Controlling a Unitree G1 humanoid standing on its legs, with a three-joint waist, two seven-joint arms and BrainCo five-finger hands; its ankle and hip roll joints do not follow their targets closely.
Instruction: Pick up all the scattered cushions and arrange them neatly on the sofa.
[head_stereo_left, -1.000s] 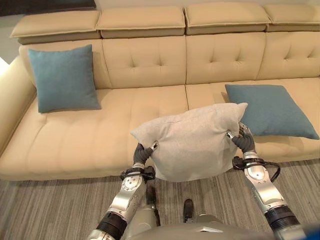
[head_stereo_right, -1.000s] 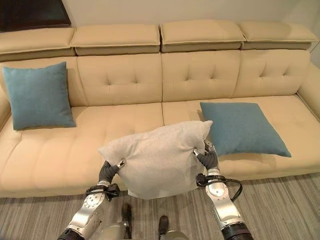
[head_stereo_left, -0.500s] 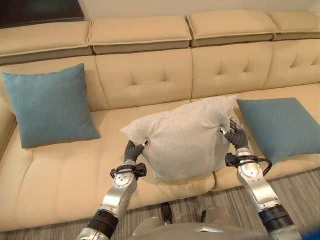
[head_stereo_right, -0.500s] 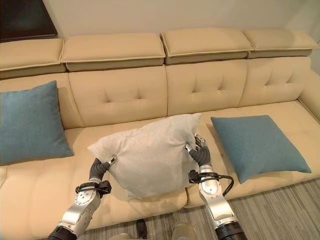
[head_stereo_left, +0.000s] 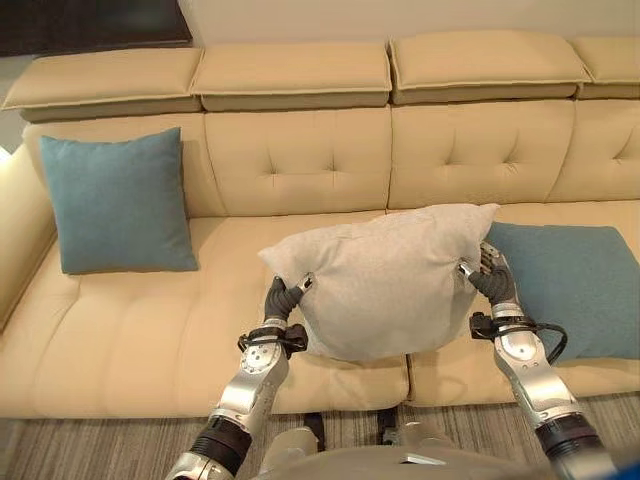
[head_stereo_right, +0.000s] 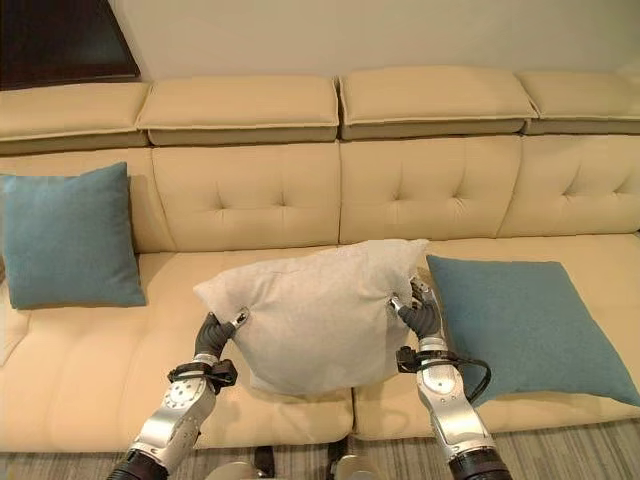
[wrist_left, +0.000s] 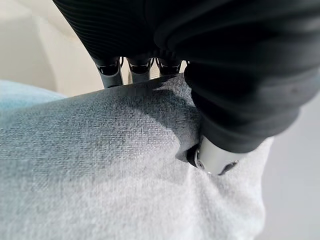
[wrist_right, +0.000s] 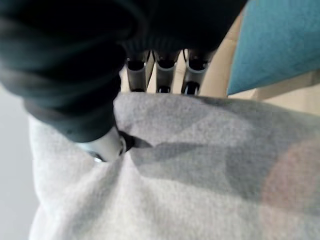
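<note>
Both robot hands, left (head_stereo_left: 281, 303) and right (head_stereo_left: 492, 281), pinched grey cushion (head_stereo_left: 385, 280) at sides, held above sofa (head_stereo_left: 300, 150) seat. Placing step; next likely lower against backrest, release.

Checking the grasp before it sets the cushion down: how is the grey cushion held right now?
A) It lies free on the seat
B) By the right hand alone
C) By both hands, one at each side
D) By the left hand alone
C: the left hand and right hand each pinch a side of the grey cushion, above the sofa seat.
</note>
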